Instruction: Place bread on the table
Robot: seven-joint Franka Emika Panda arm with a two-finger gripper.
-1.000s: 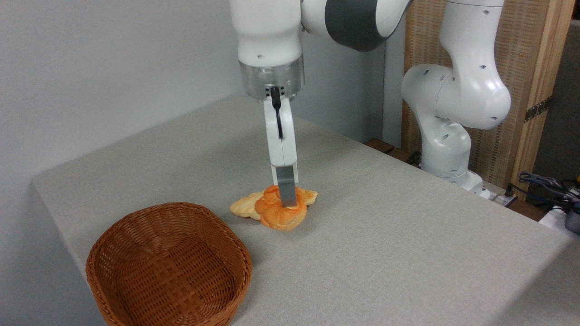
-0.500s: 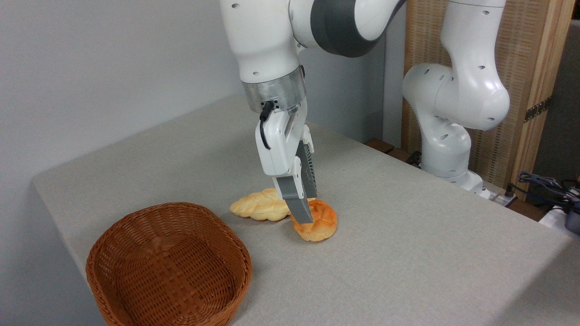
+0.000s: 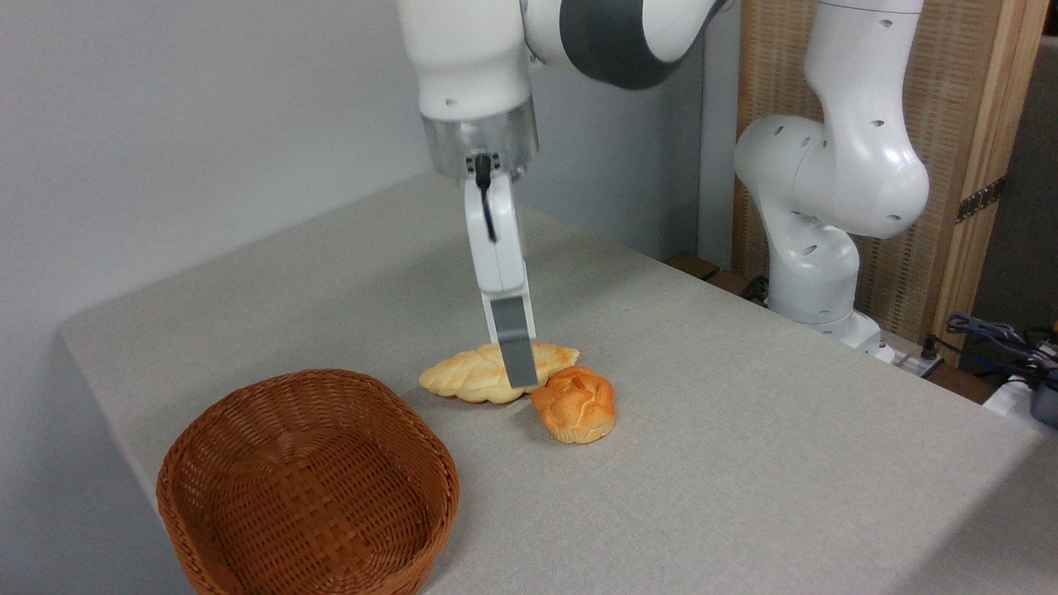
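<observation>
From my screen I see the bread [image 3: 575,403], a small round knotted roll with a glossy orange-golden crust, lying on the worktop [image 3: 744,463] near its middle, free of the arm. Just to its left and slightly behind lies a longer, paler braided loaf [image 3: 471,376], and the two look to be touching or very nearly so; I cannot say which. The claw [image 3: 518,382] hangs pointing straight down over the right part of the braided loaf, its grey fingertip [image 3: 517,351] overlapping that loaf in my view. I am looking at it edge-on, so only one finger shows and the second is hidden behind it. I cannot tell how wide the jaws stand, though I see nothing gripped between them, and the roll sits apart from the tip, down to the right. A brown wicker basket [image 3: 307,483] stands at the front left corner of the worktop, well apart from both pieces of bread, with nothing visible inside it. The white arm [image 3: 826,182] rises from its base at the right rear.
</observation>
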